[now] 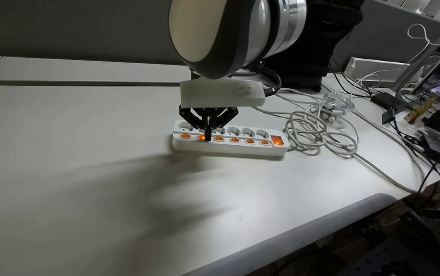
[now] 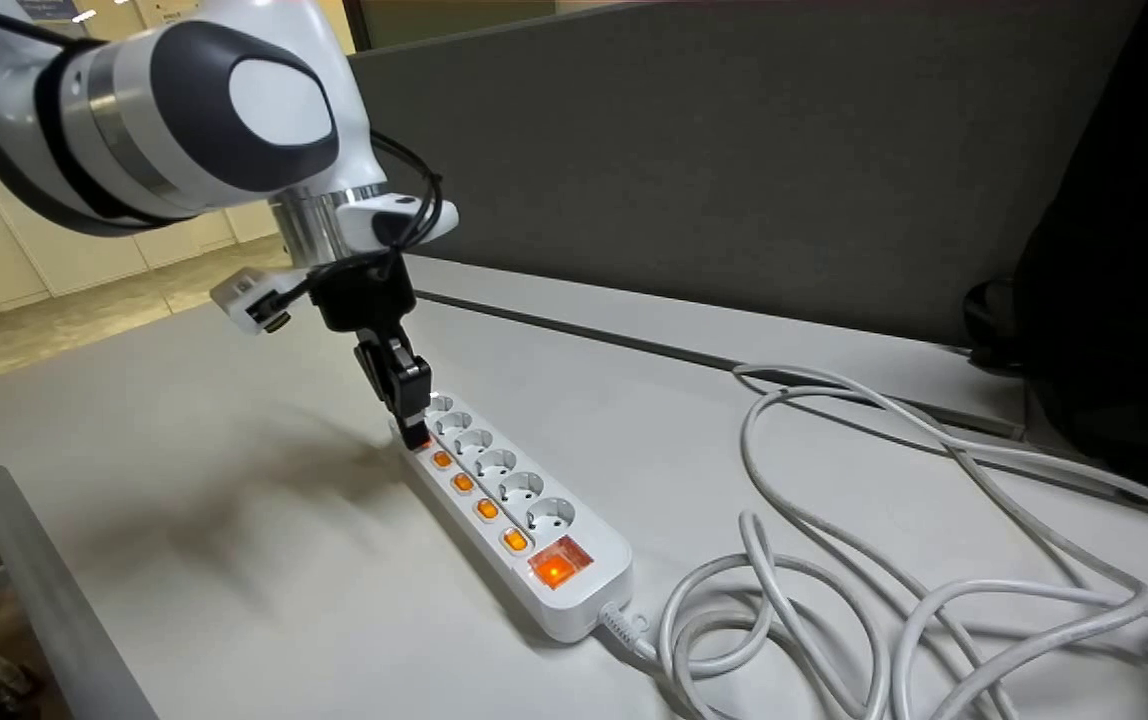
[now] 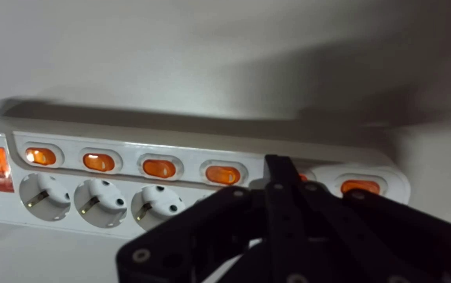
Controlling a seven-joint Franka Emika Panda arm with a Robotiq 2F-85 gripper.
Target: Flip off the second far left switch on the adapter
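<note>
The adapter is a white power strip [image 1: 227, 148] lying on the table, with a row of orange switches beside its sockets. It shows in the other views too [image 2: 574, 615] [image 3: 103, 135]. The second switch from the far left [image 1: 202, 137] glows lit in an exterior view; in the wrist view only a small red edge of it [image 3: 303, 177] shows beside the fingers. My gripper [image 1: 208, 136] is shut and empty, pointing down, its fingertips [image 2: 416, 438] over or at this switch. I cannot tell whether they touch it. The end switch [image 3: 361, 186] is partly covered in the wrist view.
The large main switch [image 1: 277, 140] is lit at the cable end. Coiled grey-white cable [image 1: 312, 130] lies beside that end. A black bag [image 1: 312, 42] stands behind, by the grey partition [image 1: 89, 30]. A clear plastic item [image 1: 337, 103] lies among the cables.
</note>
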